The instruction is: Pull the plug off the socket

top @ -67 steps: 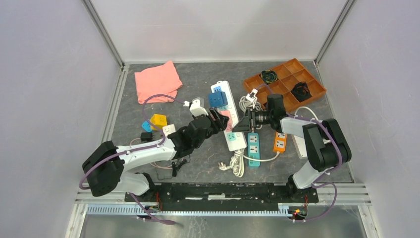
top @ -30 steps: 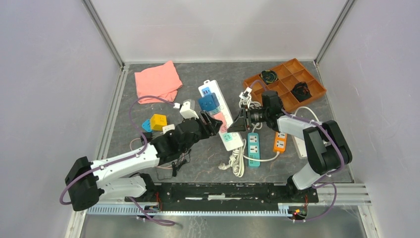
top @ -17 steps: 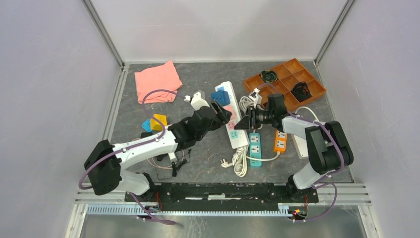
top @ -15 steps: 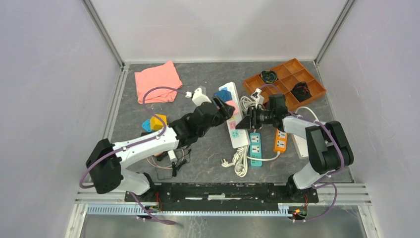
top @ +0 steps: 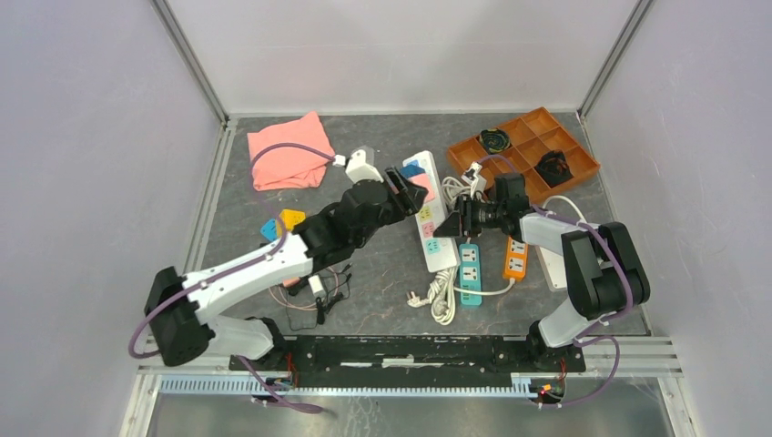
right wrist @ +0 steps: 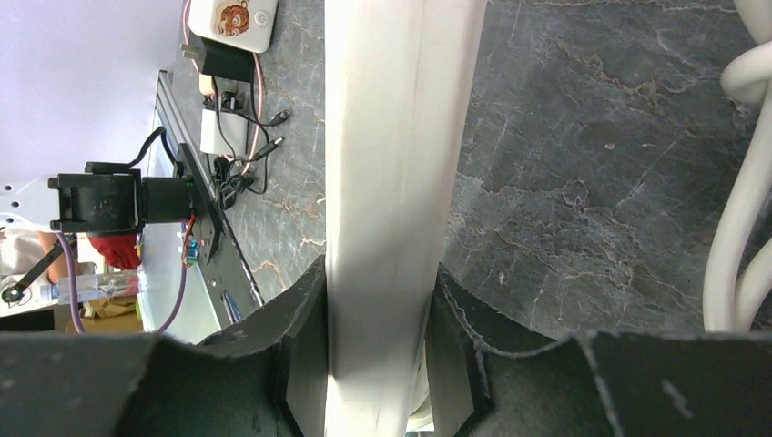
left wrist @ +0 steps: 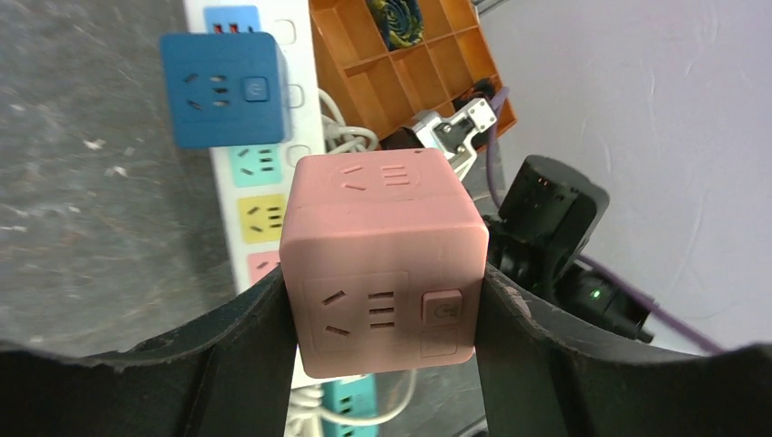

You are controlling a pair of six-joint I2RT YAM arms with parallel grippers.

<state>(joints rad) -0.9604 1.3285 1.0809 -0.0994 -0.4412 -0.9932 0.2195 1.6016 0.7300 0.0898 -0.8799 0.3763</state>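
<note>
Moved farther back over the grey marbled table (top: pixel 375 266), left tool (left wrist: pixel 380 284) grips pink plug (left wrist: pixel 378 232), right tool (right wrist: pixel 375 300) clamps socket (right wrist: pixel 401 137).

Socket (top: pixel 435 246) mid-table, cloth (top: pixel 287 155) far left, divided tray (top: pixel 544 123) far right, two short strips (top: pixel 466 265) right of socket's near end

The left end effector (top: pixel 401 190) is gripping a pink cube plug (top: pixel 417 186) over the far half of the socket (top: pixel 436 251), a long white strip lying lengthwise on the grey tabletop (top: pixel 382 291). A blue cube (top: pixel 414 168) is sitting toward the socket's far end. The right end effector (top: pixel 450 225) is clamping the socket's right edge at mid-length. A teal strip (top: pixel 466 265) and an orange strip (top: pixel 515 259) are lying just right of the socket's near end, and a pink cloth (top: pixel 287 151) is lying well left of its far end.
</note>
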